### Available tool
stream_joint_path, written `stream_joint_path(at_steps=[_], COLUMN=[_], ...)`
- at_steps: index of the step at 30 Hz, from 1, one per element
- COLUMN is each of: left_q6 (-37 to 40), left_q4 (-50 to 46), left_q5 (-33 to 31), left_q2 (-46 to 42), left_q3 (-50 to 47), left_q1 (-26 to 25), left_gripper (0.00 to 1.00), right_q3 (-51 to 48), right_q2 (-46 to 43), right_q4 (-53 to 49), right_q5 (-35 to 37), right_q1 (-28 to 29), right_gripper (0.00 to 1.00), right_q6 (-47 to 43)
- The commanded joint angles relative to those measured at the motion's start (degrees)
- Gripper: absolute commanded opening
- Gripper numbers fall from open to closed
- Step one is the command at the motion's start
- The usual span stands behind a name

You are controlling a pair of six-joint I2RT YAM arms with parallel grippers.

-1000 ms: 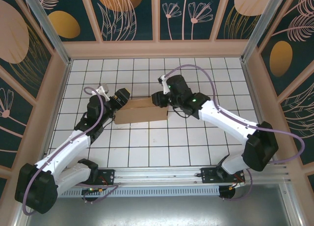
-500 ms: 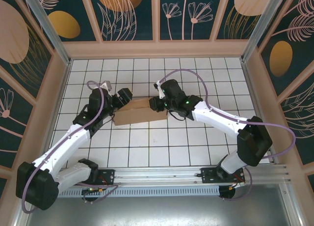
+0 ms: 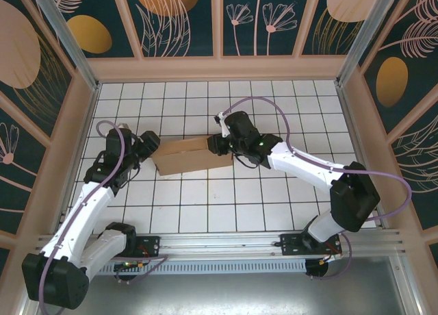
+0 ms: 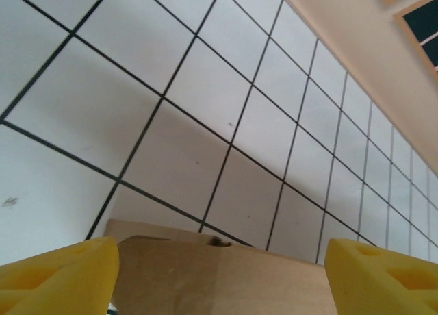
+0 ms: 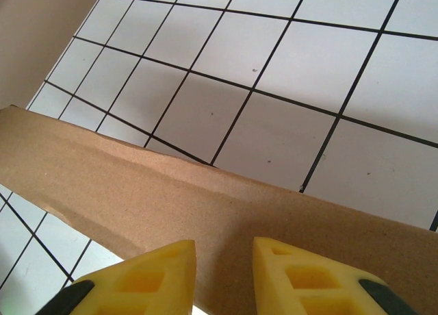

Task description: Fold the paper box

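The paper box (image 3: 191, 157) is a brown cardboard piece lying left of the middle of the tiled floor. My left gripper (image 3: 147, 145) sits just off its left end. In the left wrist view this gripper (image 4: 220, 260) is open wide, and the cardboard (image 4: 219, 281) lies low between its yellow fingers (image 4: 58, 274) without touching them. My right gripper (image 3: 217, 144) is at the box's far right corner. Its jaws (image 5: 224, 250) stand a narrow gap apart against a cardboard band (image 5: 137, 185). Whether they pinch it is unclear.
The white tiled floor (image 3: 226, 205) is walled by a peach rim (image 3: 219, 68) at the back and on both sides. Purple cables (image 3: 287, 113) loop above both arms. The metal rail (image 3: 226, 243) with the arm bases runs along the near edge.
My left gripper has drawn back to the left, off the box's left end. The right gripper shifted slightly left onto the box's corner, then held still.
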Motion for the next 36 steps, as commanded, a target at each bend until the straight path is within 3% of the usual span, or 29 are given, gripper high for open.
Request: stream_joint_path(at_steps=[1, 5, 9, 18, 25, 30, 36], left_q6=[1.4, -0.9, -5.8, -12.7, -15.2, -15.1, -12.1], left_q4=[-3.3, -0.5, 8.0, 24.6, 34.4, 40.1, 40.3], left_q5=[-1.5, 2.0, 9.0, 16.3, 16.8, 12.9, 9.2], left_q2=[-0.1, 0.2, -1.5, 2.8, 5.9, 12.6, 15.7], left_q3=[1.1, -2.3, -9.1, -16.0, -17.2, -14.3, -10.2], left_q1=[0.4, 0.3, 0.3, 0.3, -0.8, -7.0, -8.6], left_gripper=[0.79, 0.78, 0.77, 0.75, 0.75, 0.75, 0.75], right_q3=[-3.0, -3.4, -3.7, -3.3, -4.4, -5.8, -8.4], right_q2=[1.5, 1.5, 1.8, 1.1, -1.0, -3.1, -5.3], right_q4=[-4.0, -3.7, -3.2, -3.7, -3.5, -2.6, -0.9], right_q5=[2.0, 2.0, 1.4, 3.9, 6.7, 8.7, 7.4], right_q1=[-0.4, -0.5, -0.4, -1.2, -2.5, -5.0, -8.2], right_gripper=[0.29, 0.29, 0.3, 0.3, 0.3, 0.3, 0.3], right_q6=[1.4, 1.5, 0.9, -2.2, -4.4, -5.9, -5.2])
